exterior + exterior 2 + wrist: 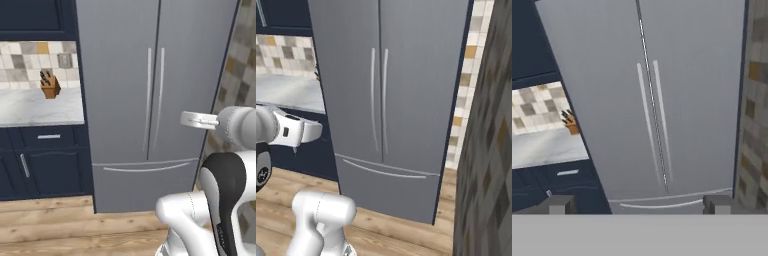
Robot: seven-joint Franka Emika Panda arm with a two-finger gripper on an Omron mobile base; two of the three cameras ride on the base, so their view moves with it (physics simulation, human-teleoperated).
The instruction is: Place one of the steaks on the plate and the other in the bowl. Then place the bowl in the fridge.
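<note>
**A:** Left base view first. What's there?

**B:** The fridge (150, 100) takes up the middle, both doors shut, two long vertical handles side by side at centre, and a curved drawer pull near 6 o'clock. Brushed grey steel, flat and smooth. At 9 o'clock a pale marbled counter (40, 107) carries a brown wooden knife block (50, 86), with navy cabinets (45, 165) under it. The arm's white wrist reaches in from 3 o'clock.

**A:** Right base view?

**B:** The same fridge, seen from the other side. A mottled tiled wall (486, 150) crowds 3 o'clock, and plank flooring (406, 230) runs along 6 o'clock.

**A:** And the hand view?

**B:** The gripper (639, 204) faces the door seam. Its two dark tips sit far apart at 7 and 5 o'clock, nothing between them. The handles lie at about 12 o'clock from it, well apart from the tips.

**A:** Steaks, plate, bowl?

**B:** I can't place any of them from here, so I can't judge how far along the task is.

**A:** Risks?

**B:** The handles are slim, rounded and slick-looking, and set just beside each other. I'd guess the fingers could catch both or slide off one. The wall near the right door may also limit how far it swings.
</note>
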